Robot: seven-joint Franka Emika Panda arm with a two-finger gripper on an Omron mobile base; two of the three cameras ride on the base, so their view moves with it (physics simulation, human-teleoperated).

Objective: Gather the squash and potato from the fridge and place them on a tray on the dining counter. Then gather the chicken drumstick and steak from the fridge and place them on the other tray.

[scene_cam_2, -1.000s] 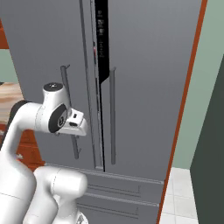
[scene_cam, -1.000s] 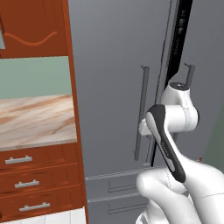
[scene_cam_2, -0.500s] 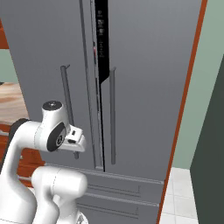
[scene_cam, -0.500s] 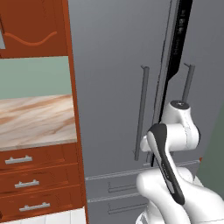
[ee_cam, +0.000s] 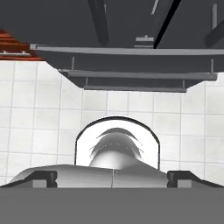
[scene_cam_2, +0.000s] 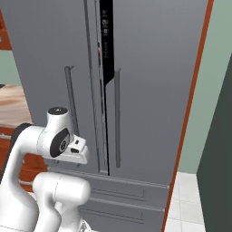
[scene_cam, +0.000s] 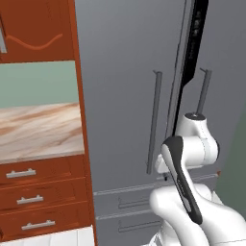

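Observation:
The tall grey fridge stands right in front of me, both doors shut, with its long bar handles either side of the dark centre gap. The squash, potato, chicken drumstick and steak are hidden behind the doors. The trays and the dining counter are out of view. My arm is folded low, with the hand at the height of the door bottoms and pointing down. In the hand view my gripper is open, empty, its tips far apart, over the floor below the fridge drawers.
Left of the fridge stand red-brown cabinets with drawers and a marbled wall counter. A red-brown panel and a green wall flank its right side. White floor tiles lie in front of the lower drawers.
My arm has sunk: the wrist and hand sit lower against the fridge doors than a second ago. The gripper stays open and the doors stay shut.

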